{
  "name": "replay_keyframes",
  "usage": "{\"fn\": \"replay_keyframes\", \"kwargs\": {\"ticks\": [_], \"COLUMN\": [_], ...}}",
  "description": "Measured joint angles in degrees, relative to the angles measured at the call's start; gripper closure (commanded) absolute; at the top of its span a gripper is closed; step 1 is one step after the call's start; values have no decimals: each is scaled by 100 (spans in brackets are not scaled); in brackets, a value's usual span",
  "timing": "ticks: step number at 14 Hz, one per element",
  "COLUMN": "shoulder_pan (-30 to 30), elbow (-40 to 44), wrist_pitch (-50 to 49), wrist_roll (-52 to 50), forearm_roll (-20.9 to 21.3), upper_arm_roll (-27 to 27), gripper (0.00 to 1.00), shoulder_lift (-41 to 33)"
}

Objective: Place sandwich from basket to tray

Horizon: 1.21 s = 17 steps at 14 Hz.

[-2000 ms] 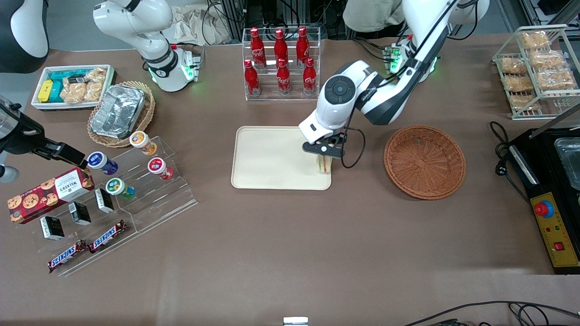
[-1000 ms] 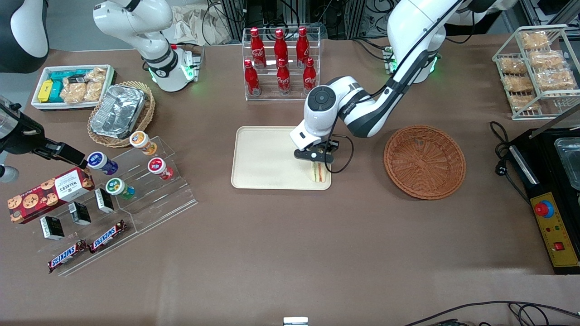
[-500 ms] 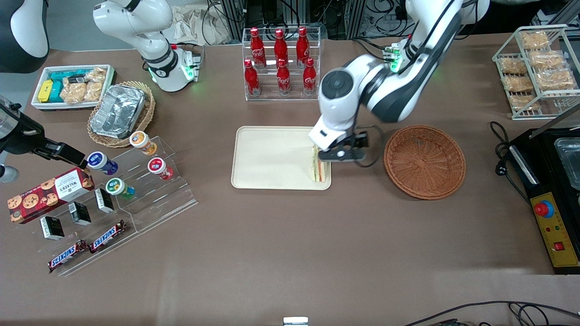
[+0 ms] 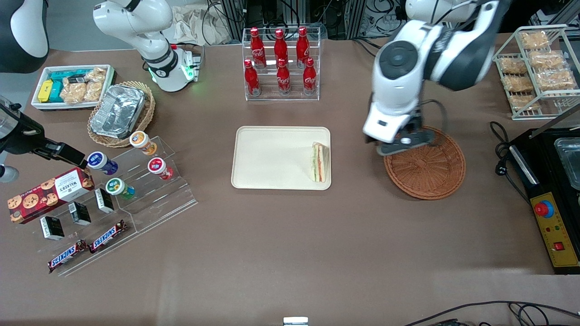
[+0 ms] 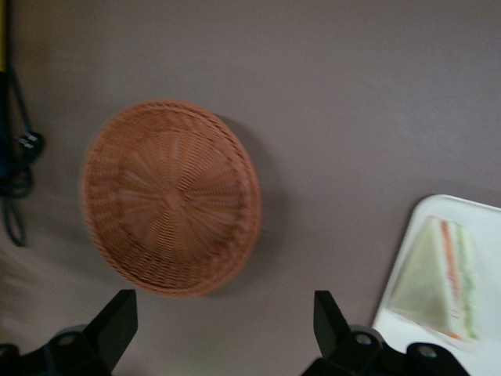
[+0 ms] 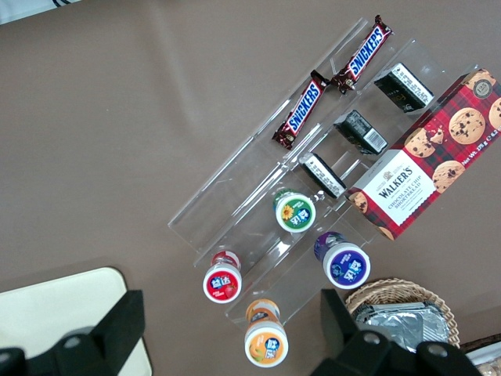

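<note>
Sandwich [image 4: 319,162] lies flat on the tray [image 4: 272,158] in the front view, tucked into the corner that is nearest the camera and at the basket's end, its orange and green layers showing. The tray sits mid-table [image 4: 290,244], with a clear rack of red bottles [image 4: 281,63] farther from the camera. The basket [image 4: 430,170] stands on the table beside the tray, toward the working arm's end, apart from it and holding nothing. The pincer [image 4: 401,146] hangs above the basket's rim on the side facing the tray, raised off the table, carrying nothing. A wire rack of bagged pastries [image 4: 537,68] stands at the working arm's end of the table; toward the parked arm's end are a tan basket with a foil container [image 4: 118,111], a white bin of snacks [image 4: 70,86] and an acrylic stand [image 4: 136,199] of small goods. In the left wrist view the two black fingers [image 5: 117,321] stand spread wide with nothing between them; the basket [image 5: 168,196] lies below on the brown table, and the sandwich [image 5: 437,276] rests in a corner of the tray [image 5: 407,235]. The right wrist view shows the acrylic stand [image 6: 258,188] with snack bars [image 6: 301,113], a biscuit box [image 6: 427,164] and small round cups [image 6: 296,211].
</note>
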Motion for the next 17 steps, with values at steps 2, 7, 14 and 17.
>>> {"fn": "replay_keyframes", "kwargs": {"ticks": [2, 7, 14, 17], "shoulder_pan": [427, 974, 194, -333], "elbow": [25, 123, 455, 464], "wrist_pitch": [-22, -72, -707, -741], "wrist_roll": [695, 1705, 3863, 4951], "forearm_roll": [21, 21, -968, -1417], "upper_arm_roll": [21, 39, 1993, 3044], "gripper": [0, 0, 1, 0], "shoulder_lift": [-88, -214, -881, -1048]}}
